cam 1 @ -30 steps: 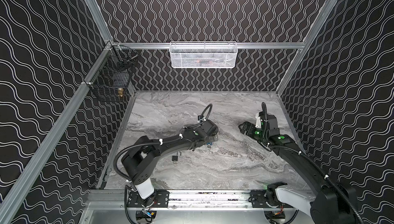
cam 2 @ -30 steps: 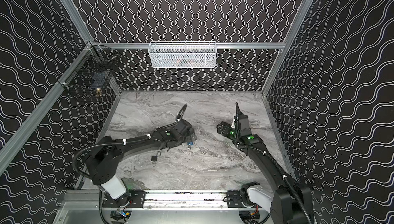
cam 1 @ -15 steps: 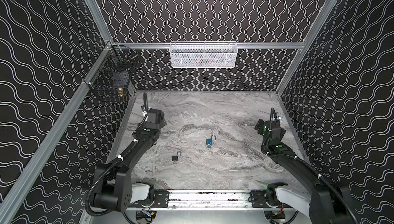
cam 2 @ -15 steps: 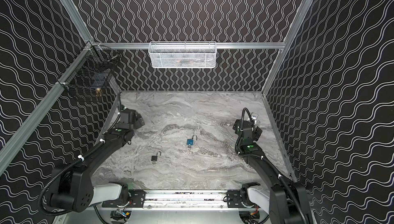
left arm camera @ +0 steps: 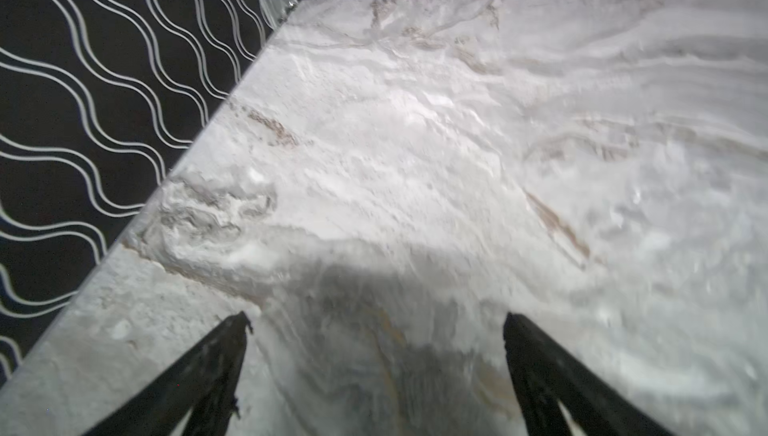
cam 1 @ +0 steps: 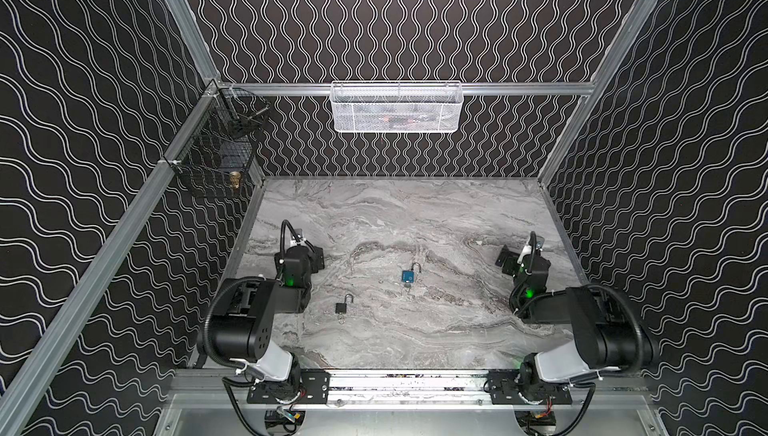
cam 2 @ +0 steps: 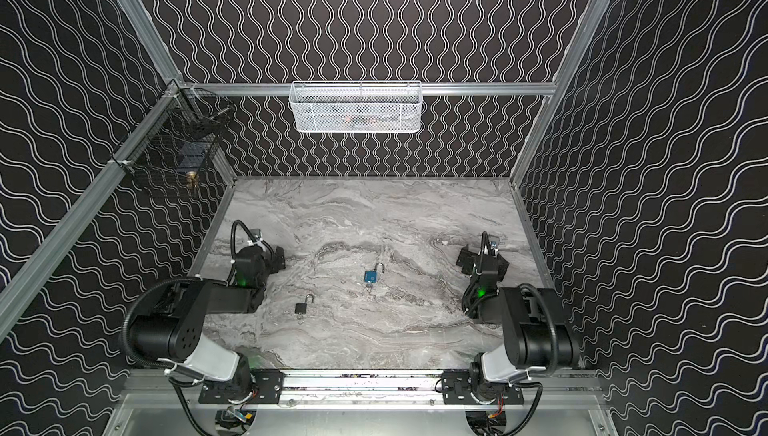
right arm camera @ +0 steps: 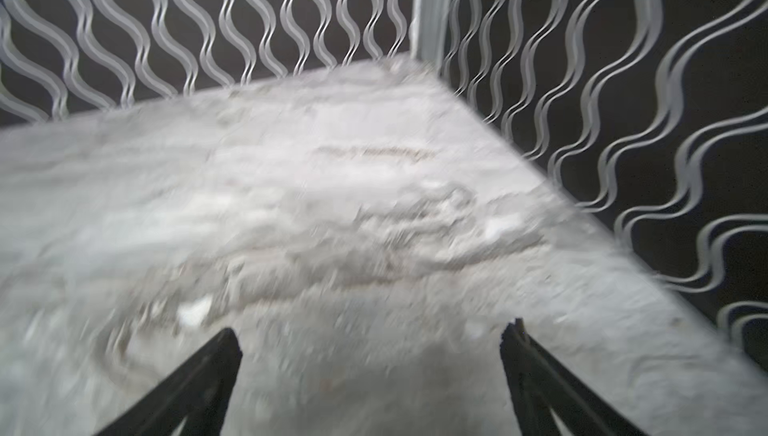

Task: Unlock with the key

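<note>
Marble tabletop (cam 1: 415, 214), arms (cam 1: 270, 301) (cam 1: 582, 309) folded (grippers (left arm camera: 376, 317) (right arm camera: 372, 330) spread)

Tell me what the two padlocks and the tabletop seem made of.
Blue padlock: coloured body, likely coated metal; bright silvery shackle. Black padlock: dark matte body, silvery shackle, probably metal. Tabletop: grey veined marble look, possibly printed laminate.

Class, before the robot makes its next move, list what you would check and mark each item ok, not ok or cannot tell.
1. The left pincer open and empty: ok.
2. The right pincer open and empty: ok.
3. Both arms clear of the locks: ok.
4. The blue lock shackle open: looks so, ok.
5. The black lock shackle open: looks so, ok.
6. A key seated under the blue lock: cannot tell, too small.
</note>
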You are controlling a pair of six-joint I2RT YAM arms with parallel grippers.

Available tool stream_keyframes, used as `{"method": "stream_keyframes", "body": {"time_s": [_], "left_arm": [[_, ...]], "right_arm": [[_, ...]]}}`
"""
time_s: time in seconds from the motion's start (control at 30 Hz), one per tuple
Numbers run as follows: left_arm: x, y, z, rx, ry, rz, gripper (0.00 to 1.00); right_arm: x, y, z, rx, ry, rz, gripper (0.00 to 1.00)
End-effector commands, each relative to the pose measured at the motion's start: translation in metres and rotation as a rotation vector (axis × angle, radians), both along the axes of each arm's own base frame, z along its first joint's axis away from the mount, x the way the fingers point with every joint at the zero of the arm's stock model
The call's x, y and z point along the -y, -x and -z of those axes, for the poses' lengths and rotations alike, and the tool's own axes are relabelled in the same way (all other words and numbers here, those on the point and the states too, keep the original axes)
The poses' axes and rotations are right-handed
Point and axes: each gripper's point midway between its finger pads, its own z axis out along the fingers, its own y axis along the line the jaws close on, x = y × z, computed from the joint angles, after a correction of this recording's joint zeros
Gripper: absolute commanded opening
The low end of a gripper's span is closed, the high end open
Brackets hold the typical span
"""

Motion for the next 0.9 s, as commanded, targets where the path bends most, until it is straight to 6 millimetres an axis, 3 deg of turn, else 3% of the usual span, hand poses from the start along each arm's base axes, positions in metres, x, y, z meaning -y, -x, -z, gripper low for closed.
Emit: {"method": "stream_keyframes", "body": {"time_s": [0.0, 0.1, 0.87], "left_arm": [[0.0163, -0.0181, -0.0338, 0.187, -0.025, 0.113, 0.99], [0.0103, -0.0261, -0.0292, 0.138, -0.030, 0.068, 0.99], [0.0139, -0.0247, -0.0296, 0.133, -0.041, 0.071, 0.99]], "right_arm": [[-0.0108, -0.0187, -0.0391, 0.150, -0.003, -0.078, 0.99], [-0.0090, -0.0184, -0.0386, 0.154, -0.008, -0.084, 0.99], [-0.0107, -0.0180, -0.0397, 0.158, -0.001, -0.096, 0.99]]}}
